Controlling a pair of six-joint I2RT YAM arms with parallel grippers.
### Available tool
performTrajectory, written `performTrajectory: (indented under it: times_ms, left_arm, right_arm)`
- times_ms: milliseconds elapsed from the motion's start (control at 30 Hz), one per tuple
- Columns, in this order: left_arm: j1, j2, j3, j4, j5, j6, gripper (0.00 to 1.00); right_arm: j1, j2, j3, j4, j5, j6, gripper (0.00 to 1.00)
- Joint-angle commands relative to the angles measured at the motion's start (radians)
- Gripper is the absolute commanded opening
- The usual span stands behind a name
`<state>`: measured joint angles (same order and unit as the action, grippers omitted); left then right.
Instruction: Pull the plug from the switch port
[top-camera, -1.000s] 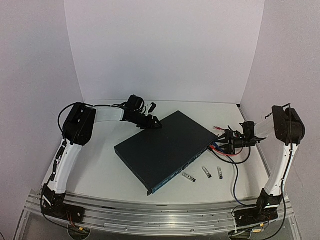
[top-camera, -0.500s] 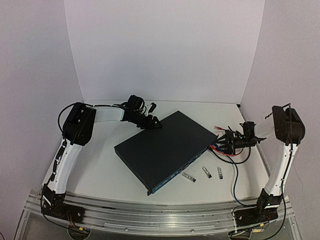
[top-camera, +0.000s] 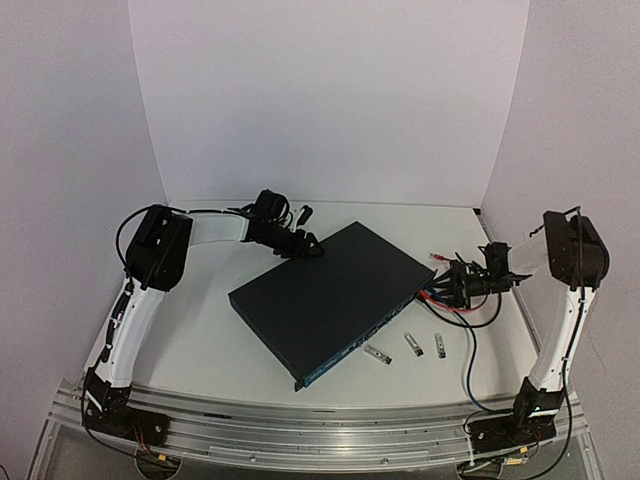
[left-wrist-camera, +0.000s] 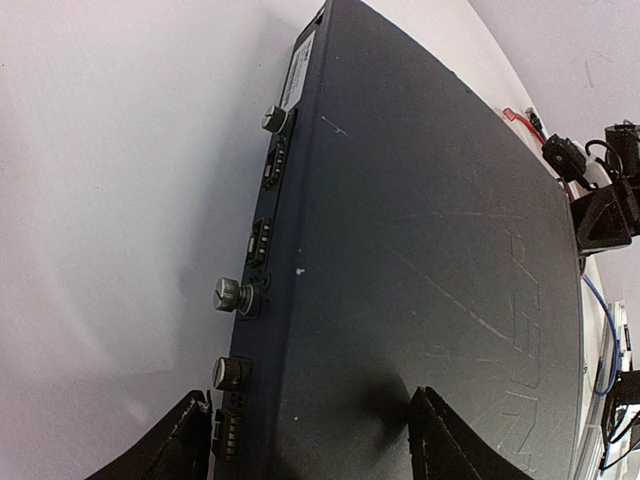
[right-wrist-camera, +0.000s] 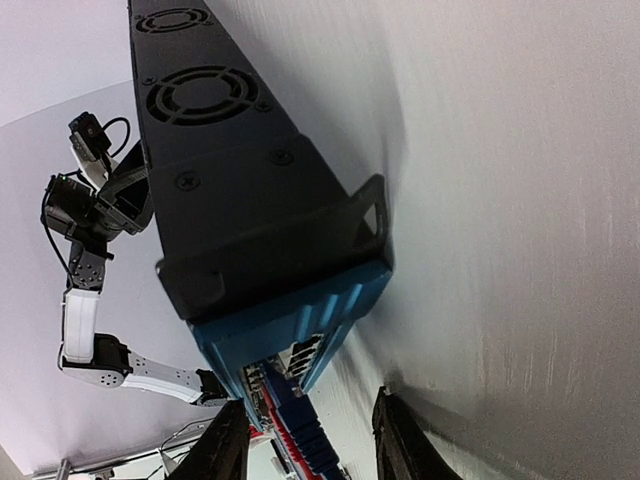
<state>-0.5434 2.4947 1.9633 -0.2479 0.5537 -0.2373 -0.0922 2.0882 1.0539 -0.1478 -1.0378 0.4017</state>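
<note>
- white walls (top-camera: 330, 100) close in a pale counter (top-camera: 200, 330). the switch (top-camera: 325, 300) lies flat and diagonal at the counter's middle. the left gripper (top-camera: 305, 246) sits at the switch's far-left edge. the right gripper (top-camera: 447, 285) sits just off its right-hand corner, among red and blue cables (top-camera: 437, 300). three small metal pieces (top-camera: 411, 343) lie on the counter near the socket face, apart from it.
- left wrist: the fingers (left-wrist-camera: 170, 450) are spread wide. one is out over the counter beside the switch's rear face, the other above its dark top. nothing is held, and i cannot tell whether either finger touches the switch.
- right wrist: the switch's blue socket face points toward the camera, with a blue plug (right-wrist-camera: 298, 425) seated in a port. the fingers (right-wrist-camera: 400, 435) stand partly open on either side of the plug. bare counter shows between the plug and one finger, so it is not clamped.
</note>
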Motion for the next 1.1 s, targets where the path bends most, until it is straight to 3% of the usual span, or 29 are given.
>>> performTrajectory:
  times_ms: [0, 733, 1067]
  left_arm:
    - [-0.012, 0.073, -0.004, -0.117, -0.066, 0.006, 0.66]
    - [-0.02, 0.091, 0.021, -0.126, -0.061, -0.007, 0.66]
    - [-0.021, 0.096, 0.03, -0.131, -0.067, -0.013, 0.66]
  right_arm:
    - [0.015, 0.034, 0.036, -0.025, 0.023, 0.006, 0.39]
    - [0.029, 0.055, 0.068, 0.013, 0.005, 0.034, 0.29]
    - [0.032, 0.043, 0.056, 0.071, -0.022, 0.088, 0.13]
